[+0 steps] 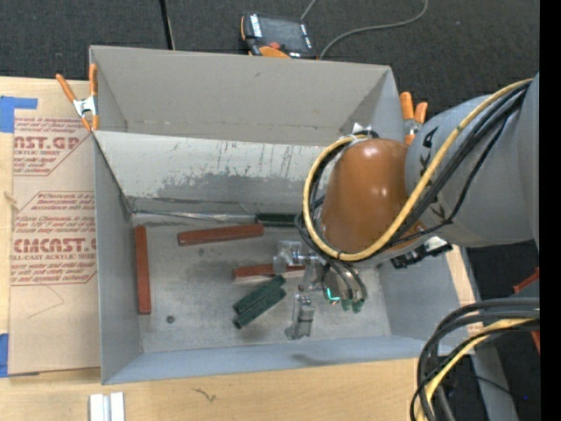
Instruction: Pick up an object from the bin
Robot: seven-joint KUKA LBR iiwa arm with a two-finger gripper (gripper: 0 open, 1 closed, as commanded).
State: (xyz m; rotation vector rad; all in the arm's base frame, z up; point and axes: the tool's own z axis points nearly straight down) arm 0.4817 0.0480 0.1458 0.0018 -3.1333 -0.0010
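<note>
Okay, gripper [302,316] is hanging low over the bin [118,305] floor, near the front wall and right of centre. Bare floor is lying toward the front-left corner. Dark green block [259,301] is lying just beside the gripper on its left-wall side, long axis running diagonally from front-left to back-right. Short brown stick [254,272] is sitting just behind it. Arm is reaching in over the right wall, orange cover [364,196] facing up. Can't tell if the gripper is open or closed.

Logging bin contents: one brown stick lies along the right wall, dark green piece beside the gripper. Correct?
No: camera view shows that brown stick along the left wall, not the right. The dark green piece is beside the gripper.
</note>
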